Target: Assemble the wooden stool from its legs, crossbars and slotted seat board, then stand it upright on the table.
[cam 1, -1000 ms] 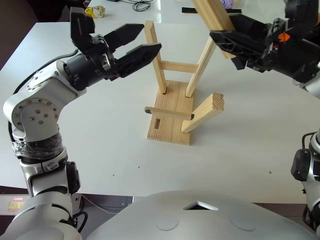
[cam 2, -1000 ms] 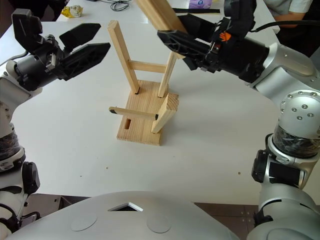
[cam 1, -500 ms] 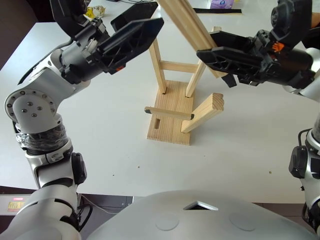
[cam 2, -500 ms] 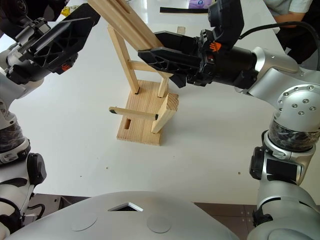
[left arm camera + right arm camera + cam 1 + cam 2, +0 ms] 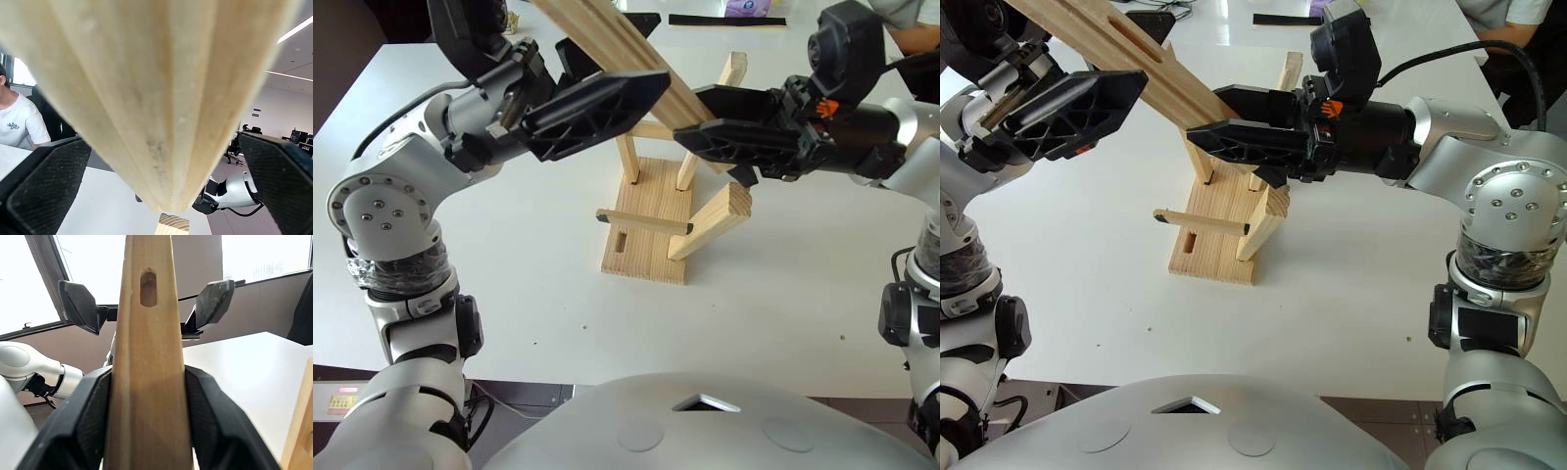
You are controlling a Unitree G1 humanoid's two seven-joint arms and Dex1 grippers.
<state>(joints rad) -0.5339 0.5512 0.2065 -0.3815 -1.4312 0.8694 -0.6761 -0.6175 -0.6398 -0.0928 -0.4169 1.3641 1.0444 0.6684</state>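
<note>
held leg (image 5: 1136,54): since a second ago it has swung down from steep to a shallow slant and now crosses above the part-built stool, its slotted upper end toward the robot's left.
right gripper (image 5: 1205,113): fingers closed on the lower part of the held leg, one pad on each side, as the right wrist view shows; it has come in leftward over the seat board.
left gripper (image 5: 651,49): it has risen to bracket the upper end of the held leg; its fingers stand wide, with a gap between each pad and the wood in both wrist views.
seat board (image 5: 646,245): flat on the table, carrying two upright legs (image 5: 628,157) joined by a crossbar (image 5: 651,130).
third leg (image 5: 715,220): standing upright in the board's near right slot; a second crossbar (image 5: 641,222) juts from it across the board with its far end free.
table (image 5: 509,255): white, bearing the whole assembly.
step in hand: judged a handover or two-handed regrip of the fourth leg before fitting.
next move: probably the left fingers close squarely on the upper end, taking the load before the right lets go, while keeping the leg above the standing pair.
</note>
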